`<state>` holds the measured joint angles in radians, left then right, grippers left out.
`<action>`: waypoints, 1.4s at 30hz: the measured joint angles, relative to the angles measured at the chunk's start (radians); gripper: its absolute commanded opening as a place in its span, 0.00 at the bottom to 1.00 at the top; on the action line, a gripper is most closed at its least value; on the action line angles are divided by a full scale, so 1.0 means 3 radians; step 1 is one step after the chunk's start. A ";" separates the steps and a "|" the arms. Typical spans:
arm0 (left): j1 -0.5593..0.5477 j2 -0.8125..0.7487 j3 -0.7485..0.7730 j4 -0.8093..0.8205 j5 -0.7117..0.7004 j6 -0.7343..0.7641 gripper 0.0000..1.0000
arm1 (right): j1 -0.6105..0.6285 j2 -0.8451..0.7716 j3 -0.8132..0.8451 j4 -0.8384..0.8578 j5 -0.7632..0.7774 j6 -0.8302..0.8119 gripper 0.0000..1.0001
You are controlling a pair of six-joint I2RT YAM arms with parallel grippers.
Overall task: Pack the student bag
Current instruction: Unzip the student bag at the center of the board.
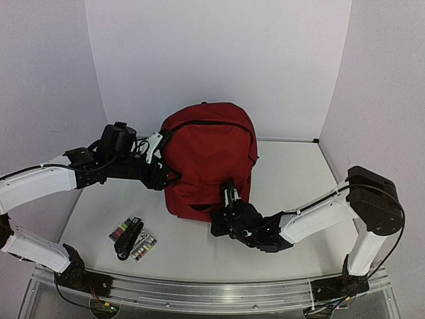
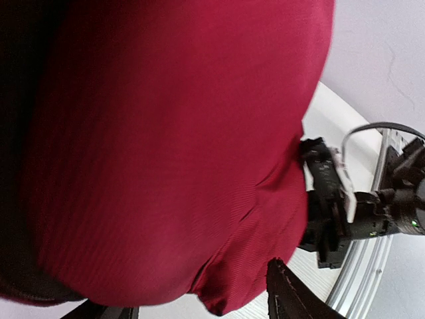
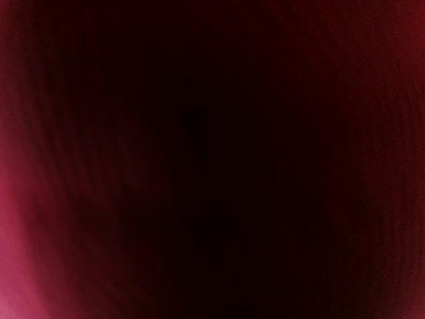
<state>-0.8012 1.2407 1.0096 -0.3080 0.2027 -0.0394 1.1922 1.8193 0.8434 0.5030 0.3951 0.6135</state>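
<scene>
**Bag packing rig, both arms on the backpack**

So the student bag (image 1: 209, 153) stands upright mid-tabletop (image 1: 299, 179), toward the back edge. The left gripper (image 1: 158, 146) is up against the bag's upper left side, and honestly I can't tell how far its jaws are apart. The right gripper (image 1: 230, 198) is clamped fully closed at the front pocket; its wrist cam is just dark red fabric, so no idea if it's pinching anything. A striped colourful pack (image 1: 121, 230) and a black object (image 1: 129, 240) lie touching near the front-left corner
</scene>
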 measured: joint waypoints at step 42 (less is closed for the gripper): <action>-0.0181 0.0052 0.0784 -0.0259 -0.0424 0.0752 0.97 | -0.0423 -0.0063 0.0595 -0.0031 -0.0343 -0.0157 0.00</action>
<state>-0.8554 1.2561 1.2449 -0.3856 0.0754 0.1862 1.0653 1.8003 1.0218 0.4938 0.2922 0.5662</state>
